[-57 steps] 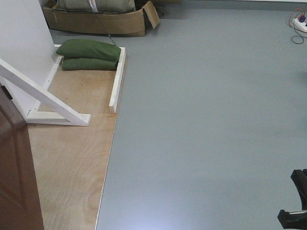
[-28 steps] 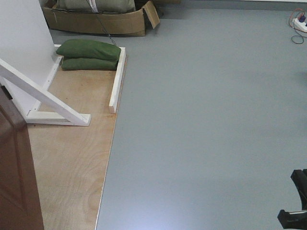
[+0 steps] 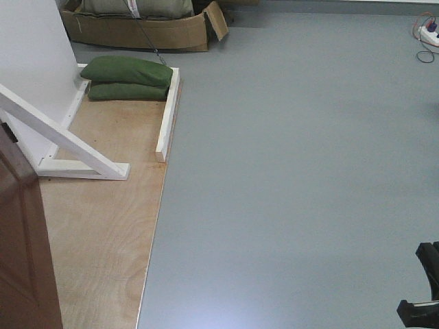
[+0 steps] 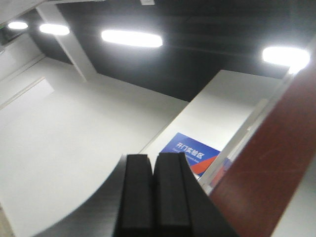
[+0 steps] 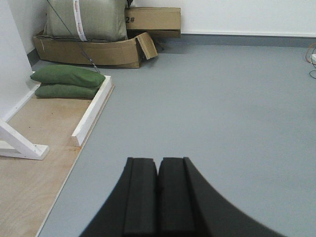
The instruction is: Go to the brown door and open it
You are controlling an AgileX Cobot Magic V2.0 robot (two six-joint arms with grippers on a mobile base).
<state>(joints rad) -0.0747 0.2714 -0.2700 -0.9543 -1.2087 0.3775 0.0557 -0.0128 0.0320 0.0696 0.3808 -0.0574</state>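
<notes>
Box label: "2#" on the cardboard box (image 5: 153, 19)
Sign: blue sign (image 4: 192, 152) with white Chinese characters, blurred
Left gripper (image 4: 154, 197): tilted up toward ceiling lights (image 4: 132, 38) — fingers pressed together
Right gripper (image 5: 158, 197): level over grey floor (image 5: 222, 98), fingers together
Brown door (image 3: 20, 253): front view's lower-left edge — near left gripper

Grey floor (image 3: 288, 171) carries a plywood sheet (image 3: 103, 226) at lower left and a cardboard box (image 3: 137, 33) (flaps open) at upper left.

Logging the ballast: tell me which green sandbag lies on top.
The plumper green sandbag lies on top, overhanging the flatter one beneath it, which rests on the plywood.
</notes>
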